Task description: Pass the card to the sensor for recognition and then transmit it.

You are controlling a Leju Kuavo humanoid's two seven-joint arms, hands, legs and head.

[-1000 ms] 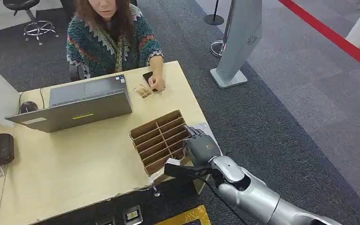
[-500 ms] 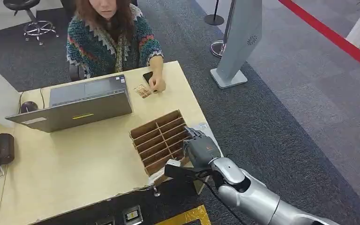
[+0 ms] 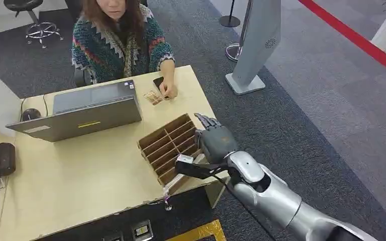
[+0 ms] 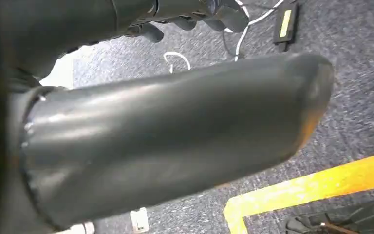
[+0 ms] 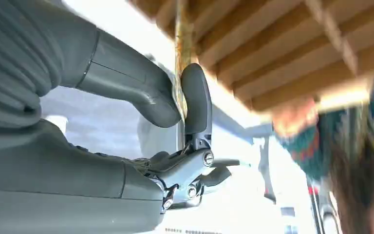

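Nowhere legible writing on card (image 5: 179,73).

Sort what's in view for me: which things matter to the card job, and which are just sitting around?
Job in hand:
right hand
thin card, pinched between its thumb and a finger
divided card box beside the hand
The sensor: I cannot tell which item it is.

Lying about:
laptop
mouse
stool
grey floor stand
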